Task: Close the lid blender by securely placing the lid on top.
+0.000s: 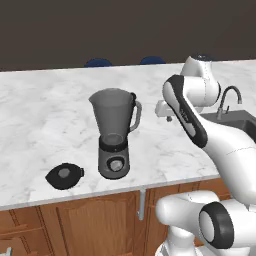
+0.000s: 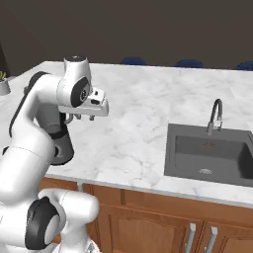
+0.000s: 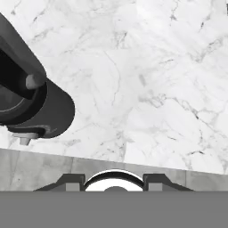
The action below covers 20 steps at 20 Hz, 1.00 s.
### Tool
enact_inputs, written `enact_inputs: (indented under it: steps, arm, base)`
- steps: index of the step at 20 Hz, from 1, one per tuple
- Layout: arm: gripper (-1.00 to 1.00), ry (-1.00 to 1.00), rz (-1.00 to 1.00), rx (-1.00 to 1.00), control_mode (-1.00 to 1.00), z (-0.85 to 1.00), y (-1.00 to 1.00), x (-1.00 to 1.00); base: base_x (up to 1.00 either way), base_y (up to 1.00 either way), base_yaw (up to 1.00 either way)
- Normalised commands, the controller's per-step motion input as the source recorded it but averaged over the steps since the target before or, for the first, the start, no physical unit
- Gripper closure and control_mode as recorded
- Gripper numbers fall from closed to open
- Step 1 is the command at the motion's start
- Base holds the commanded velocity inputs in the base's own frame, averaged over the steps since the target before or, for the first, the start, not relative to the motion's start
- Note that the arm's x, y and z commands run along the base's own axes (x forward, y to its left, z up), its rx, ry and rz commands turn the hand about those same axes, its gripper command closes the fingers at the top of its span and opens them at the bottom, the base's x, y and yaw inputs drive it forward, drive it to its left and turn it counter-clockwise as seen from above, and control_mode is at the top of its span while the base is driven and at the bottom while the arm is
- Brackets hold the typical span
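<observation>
Nearest, wooden cabinet doors (image 1: 95, 220) along the bottom of the left base view, under the worktop's (image 1: 40, 115) front edge. On the marble just behind that edge, at lower left, the lid (image 1: 64, 176), flat and black with a grey centre cap, its pointed tab toward the blender (image 1: 115, 131). Just beside it on the right, not touching, the blender upright: dark base with round knob facing front, grey translucent jar above, mouth open, handle on the right side. In the hand view, the dark base and knob at left edge, seen from above and tilted.

Further back and right of the jar, at frame centre-right, the hand (image 1: 163, 109), above the worktop and apart from the jar. In the right base view, the same hand at upper left, fingers pointing down over bare marble. Open as far as can be judged from the small fingers, and holding nothing.

At right, a dark sink (image 2: 210, 153) set into the worktop, with a curved tap (image 2: 215, 116) behind it. Beyond the far edge, blue chair tops (image 1: 100, 62) against a dark wall.
</observation>
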Motion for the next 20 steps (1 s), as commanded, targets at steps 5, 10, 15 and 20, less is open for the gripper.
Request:
enact_inputs:
  steps: [5, 10, 15, 20]
  arm:
    - [-1.0, 0.0, 0.0, 0.0, 1.0, 0.0, 0.0, -0.01]
    - [-1.0, 0.0, 0.0, 0.0, 1.0, 0.0, 0.0, 0.0]
    - [-1.0, 0.0, 0.0, 0.0, 1.0, 0.0, 0.0, 0.0]
    - [-1.0, 0.0, 0.0, 0.0, 1.0, 0.0, 0.0, 0.0]
  base:
    - [-0.51, 0.0, 0.0]
    - [-0.86, 0.16, 0.0]
    - [-0.24, 0.87, -0.01]
    - [0.0, 1.0, -0.02]
